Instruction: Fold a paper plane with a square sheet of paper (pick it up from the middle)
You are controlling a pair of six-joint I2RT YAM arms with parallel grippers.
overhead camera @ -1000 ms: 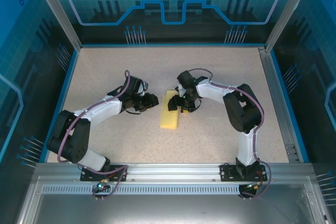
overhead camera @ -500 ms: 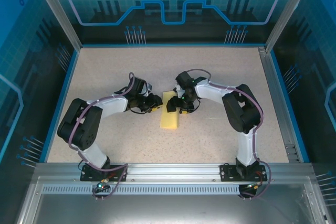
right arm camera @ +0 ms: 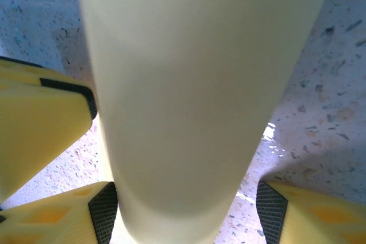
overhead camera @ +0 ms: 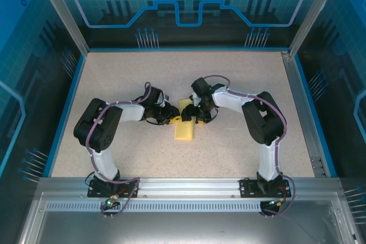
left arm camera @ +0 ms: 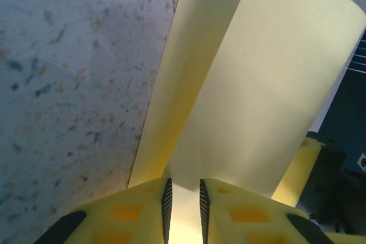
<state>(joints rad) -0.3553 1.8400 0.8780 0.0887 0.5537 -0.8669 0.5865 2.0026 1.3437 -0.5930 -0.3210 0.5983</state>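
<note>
While the folded sheet (overhead camera: pixel 184 131) lies mid desk (overhead camera: pixel 240 78) w/ R fingers (right arm camera: pixel 309 215) open astride it and L fingers (left arm camera: pixel 131 212) nearly shut round its raised flap (can't tell if gripping), I'd pinch gently, square to the crease

You see the square sheet of paper (overhead camera: pixel 185 130) mid-table (overhead camera: pixel 240 84): left gripper (overhead camera: pixel 174 120) at its 9 o'clock edge, right gripper (overhead camera: pixel 192 113) at 2 o'clock (paper between each one's fingers).

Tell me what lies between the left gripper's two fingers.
A lifted flap of the square sheet of paper runs into the narrow gap between the pads of the left gripper. The left wrist view shows this.
</note>
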